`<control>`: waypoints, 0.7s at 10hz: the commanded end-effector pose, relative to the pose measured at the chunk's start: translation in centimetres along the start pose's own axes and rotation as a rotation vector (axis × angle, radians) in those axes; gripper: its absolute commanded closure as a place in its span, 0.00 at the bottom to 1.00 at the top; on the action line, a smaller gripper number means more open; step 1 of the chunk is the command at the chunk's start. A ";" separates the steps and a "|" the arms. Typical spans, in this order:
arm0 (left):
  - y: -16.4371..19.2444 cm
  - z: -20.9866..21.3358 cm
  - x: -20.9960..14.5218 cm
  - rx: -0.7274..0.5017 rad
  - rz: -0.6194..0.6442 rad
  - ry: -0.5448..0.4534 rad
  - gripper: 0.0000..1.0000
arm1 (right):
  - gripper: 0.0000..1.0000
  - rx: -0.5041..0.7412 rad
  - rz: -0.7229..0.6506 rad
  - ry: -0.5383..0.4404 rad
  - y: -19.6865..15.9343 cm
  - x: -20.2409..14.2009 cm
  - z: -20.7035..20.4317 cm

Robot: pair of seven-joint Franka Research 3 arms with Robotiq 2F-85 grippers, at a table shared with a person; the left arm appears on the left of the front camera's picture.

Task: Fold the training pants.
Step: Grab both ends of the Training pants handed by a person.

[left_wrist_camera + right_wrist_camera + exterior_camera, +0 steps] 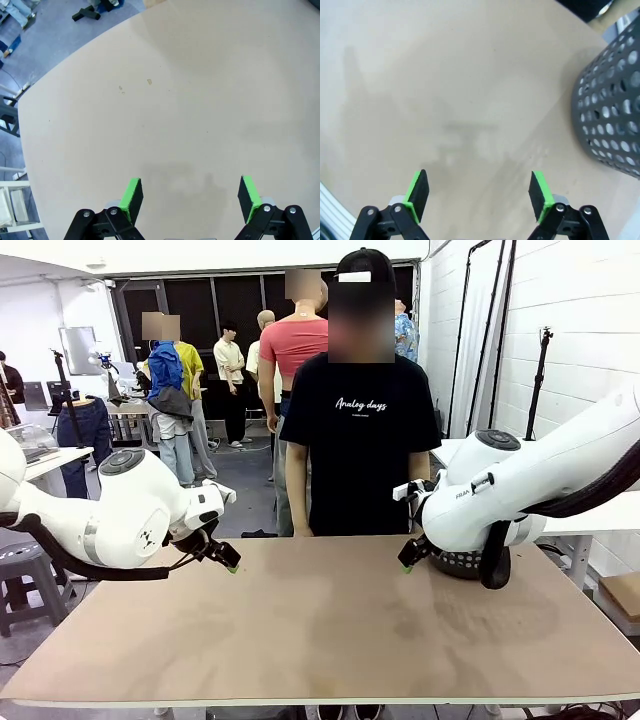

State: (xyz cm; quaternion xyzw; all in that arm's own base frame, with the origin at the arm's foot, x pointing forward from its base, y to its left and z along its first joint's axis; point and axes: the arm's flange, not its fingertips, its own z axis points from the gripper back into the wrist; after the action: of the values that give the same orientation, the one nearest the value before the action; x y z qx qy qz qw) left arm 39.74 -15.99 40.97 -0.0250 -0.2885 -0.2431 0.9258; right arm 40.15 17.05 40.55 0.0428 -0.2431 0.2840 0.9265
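The training pants are out of view. My left gripper (231, 566) hovers just above the far left part of the tan table (320, 630), open with nothing between its green pads (132, 197). My right gripper (405, 568) hangs over the far right part of the table, also open and empty, with its green pads (418, 192) spread wide above the bare board.
A dark grey perforated basket (612, 115) stands on the table at the far right, close beside my right gripper; it also appears behind the right arm as the basket (460, 565). A person in a black T-shirt (360, 440) stands at the far edge, hands down.
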 end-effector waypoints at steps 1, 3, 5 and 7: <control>-0.6 2.8 1.5 0.024 0.016 0.015 0.00 | 0.00 0.004 -0.070 0.012 -1.0 1.1 3.0; -1.3 6.3 2.9 0.016 0.005 0.017 0.00 | 0.00 0.019 -0.076 -0.006 -1.5 1.8 6.5; -2.0 9.2 4.3 0.029 -0.007 0.019 0.00 | 0.00 -0.005 -0.048 -0.032 -1.4 2.7 8.9; -2.0 11.6 5.4 0.042 0.008 0.007 0.00 | 0.00 -0.003 -0.001 -0.058 -0.9 3.3 11.1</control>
State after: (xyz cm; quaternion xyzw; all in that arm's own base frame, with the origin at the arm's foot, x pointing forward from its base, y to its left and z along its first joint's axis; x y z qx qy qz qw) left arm 36.62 -17.81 52.87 -0.0160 -0.2916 -0.2503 0.9231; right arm 38.48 15.50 51.74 0.0512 -0.2724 0.2677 0.9228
